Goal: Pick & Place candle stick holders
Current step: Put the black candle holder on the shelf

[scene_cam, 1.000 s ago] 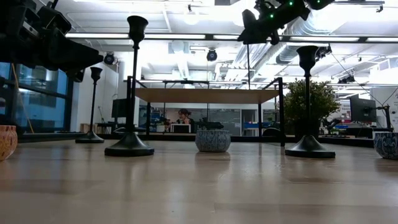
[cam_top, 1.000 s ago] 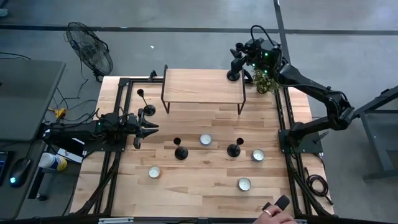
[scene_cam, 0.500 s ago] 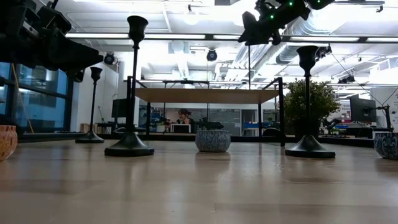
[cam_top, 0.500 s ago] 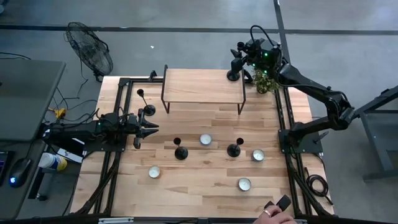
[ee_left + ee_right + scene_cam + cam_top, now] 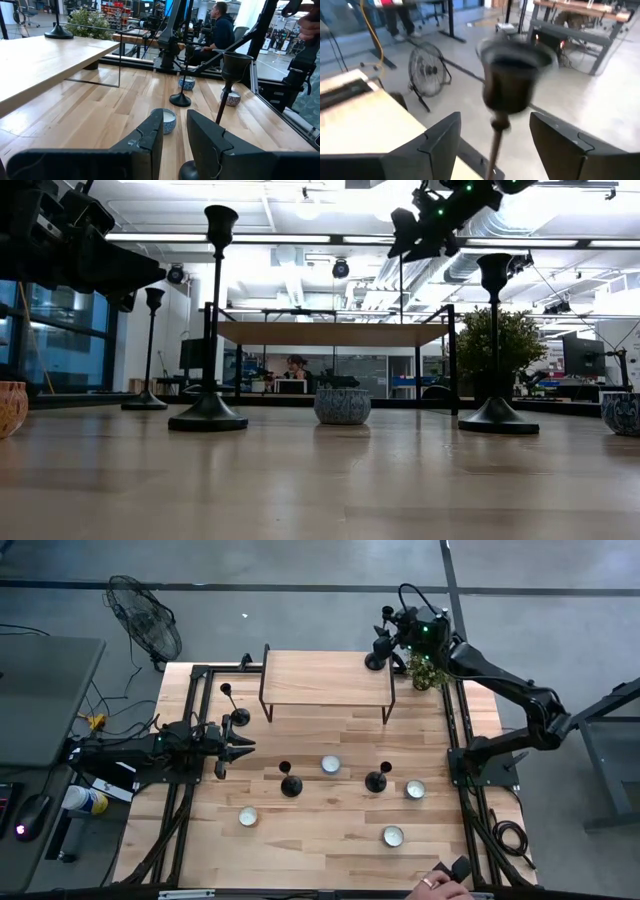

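Four black candle stick holders are in view. One stands by its round base (image 5: 375, 661) on the far right corner of the raised wooden shelf (image 5: 325, 678). Its top cup (image 5: 512, 75) lies between the fingers of my right gripper (image 5: 495, 120), which is open, with a gap on each side. The others stand on the table: at the far left (image 5: 237, 718), in the middle (image 5: 290, 785) and right of the middle (image 5: 376, 781). My left gripper (image 5: 245, 747) waits at the left, level, fingers a little apart with nothing between them (image 5: 175, 125).
Several white tealights lie on the table (image 5: 331, 765), (image 5: 415, 789), (image 5: 248, 817), (image 5: 392, 835). A small potted plant (image 5: 425, 670) stands right of the shelf, under my right arm. A fan (image 5: 145, 625) is on the floor beyond the table. A person's hand (image 5: 440, 881) shows at the near edge.
My right gripper has opened wider around the top of the candle stick holder on the shelf and has tipped a little. The holder stays upright on the shelf's corner.
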`<state>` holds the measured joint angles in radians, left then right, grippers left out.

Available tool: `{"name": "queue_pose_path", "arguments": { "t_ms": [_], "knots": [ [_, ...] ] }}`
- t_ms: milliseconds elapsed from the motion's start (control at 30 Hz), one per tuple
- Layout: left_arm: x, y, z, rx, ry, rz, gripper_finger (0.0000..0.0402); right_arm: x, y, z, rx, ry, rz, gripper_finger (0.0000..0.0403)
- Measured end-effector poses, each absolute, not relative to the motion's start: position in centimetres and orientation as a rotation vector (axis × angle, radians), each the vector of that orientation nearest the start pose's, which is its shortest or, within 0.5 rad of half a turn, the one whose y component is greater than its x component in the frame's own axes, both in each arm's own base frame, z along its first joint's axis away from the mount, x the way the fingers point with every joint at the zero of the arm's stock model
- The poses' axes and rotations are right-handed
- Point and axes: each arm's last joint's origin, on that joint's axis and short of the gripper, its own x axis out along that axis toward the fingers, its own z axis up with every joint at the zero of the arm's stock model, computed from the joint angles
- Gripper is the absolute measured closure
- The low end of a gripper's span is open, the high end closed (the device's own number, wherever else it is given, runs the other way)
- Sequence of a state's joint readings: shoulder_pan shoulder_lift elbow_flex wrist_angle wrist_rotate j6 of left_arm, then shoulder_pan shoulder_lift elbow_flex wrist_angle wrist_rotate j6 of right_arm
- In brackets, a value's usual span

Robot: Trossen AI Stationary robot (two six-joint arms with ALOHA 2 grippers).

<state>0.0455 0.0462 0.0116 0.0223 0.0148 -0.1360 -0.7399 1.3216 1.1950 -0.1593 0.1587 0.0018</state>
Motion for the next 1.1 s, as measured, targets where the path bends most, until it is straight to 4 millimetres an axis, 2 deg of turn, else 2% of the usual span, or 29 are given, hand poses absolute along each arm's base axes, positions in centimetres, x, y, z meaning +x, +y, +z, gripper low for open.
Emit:
{"name": "queue_pose_path", "arguments": {
  "t_ms": [433,1100],
  "knots": [
    [10.0,0.4,16.6,-0.137,0.01,0.031,0.0318,20.0,-18.1,36.7,0.112,0.381,-0.881,0.0171],
    [10.0,0.4,16.6,-0.136,0.011,0.032,0.0318,19.7,-12.5,36.8,0.196,0.496,-0.73,0.0171]
  ]
}}
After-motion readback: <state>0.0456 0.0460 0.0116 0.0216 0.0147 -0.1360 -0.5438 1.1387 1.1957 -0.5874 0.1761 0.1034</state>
